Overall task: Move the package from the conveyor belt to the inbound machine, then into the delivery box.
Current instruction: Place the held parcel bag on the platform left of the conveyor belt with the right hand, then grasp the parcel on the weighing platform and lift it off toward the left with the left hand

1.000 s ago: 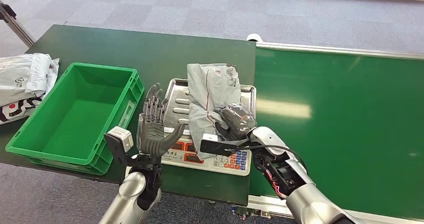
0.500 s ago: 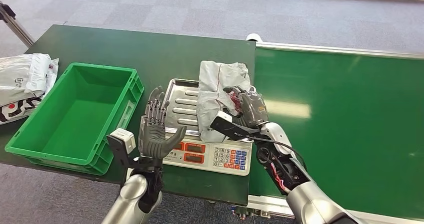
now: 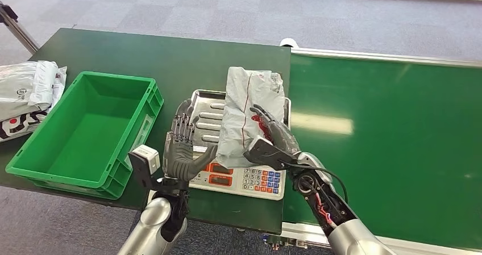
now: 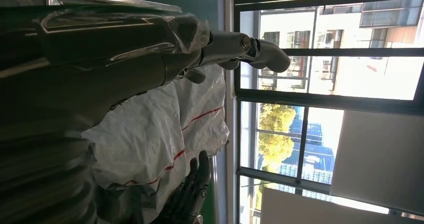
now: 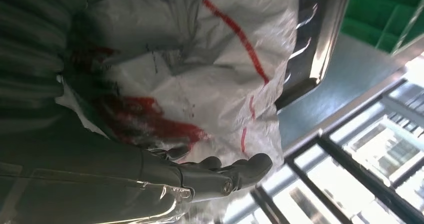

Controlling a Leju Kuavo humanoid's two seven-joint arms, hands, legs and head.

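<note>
Grey-white plastic, creased, with a thin red line down it: the package (image 3: 248,110), one item. Head view: it stands tilted over the right part of the steel tray of the inbound machine (image 3: 239,178), a weighing scale with red displays and a keypad on its near face. Its lower edge is at or near the tray; whether it rests there I cannot tell. The right hand (image 3: 275,134) is pressed against the package's right side, fingers spread over the plastic, propping it up. The left hand (image 3: 183,144) is raised just left of the package, palm toward it, fingers apart, grasping nothing; contact with the package is not evident. Green delivery box (image 3: 85,130), one, on the dark green table (image 3: 170,56) left of the scale, nothing in it. Green conveyor belt (image 3: 386,141) to the right, bare. White bags (image 3: 28,93), several, at the table's far left edge.

Left wrist view: the package's white plastic with its red line, close by; dark fingers of the left hand (image 4: 192,194) spread beside it; windows behind.

Right wrist view: the package (image 5: 200,69) lies against the right hand's palm, red print showing, fingers (image 5: 225,176) extended along it; the tray's steel rim is beyond.

Status, by judgement: belt-to-machine leg done or nearly so. Outstanding: transfer into the delivery box.
</note>
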